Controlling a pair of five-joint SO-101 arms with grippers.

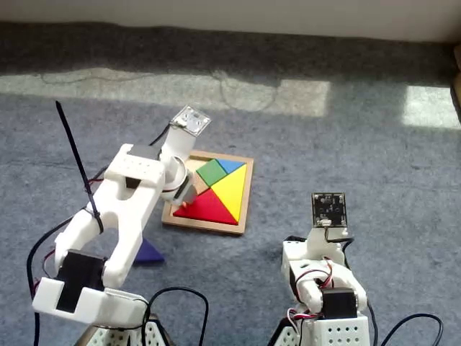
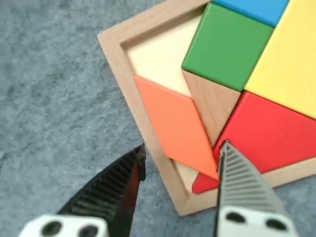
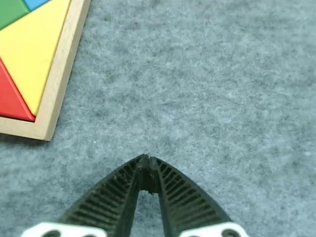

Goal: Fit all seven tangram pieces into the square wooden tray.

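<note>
**Colleague:** Where's the piece you're working on?

**Me:** The orange parallelogram piece (image 2: 173, 123) lies inside the square wooden tray (image 2: 116, 52). It is against the wall nearest my left gripper (image 2: 182, 147) and touches the small bare-wood triangle (image 2: 212, 101). The pincer is spread wide and grips nothing. One finger is outside the tray wall, the other over the large red triangle (image 2: 266, 133).

**Colleague:** What worries you?

**Me:** The tip nearest my gripper seems to ride on the red triangle's corner, so I judge it isn't seated flat. If I closed here, the outer finger would catch the wall and shove the whole tray rather than the piece. A careless nudge could also lift the wooden triangle.

**Colleague:** Which way does it point?

**Me:** Its long axis runs along that wall, from the bare corner of the tray floor toward the red triangle's corner.

**Colleague:** And beyond the tray?

**Me:** A dark blue triangle (image 1: 149, 252) lies on the grey carpet (image 1: 360, 144) beside my left arm, outside the tray. My right gripper (image 3: 147, 159) is pinched together and empty, over carpet near a tray corner.
</note>
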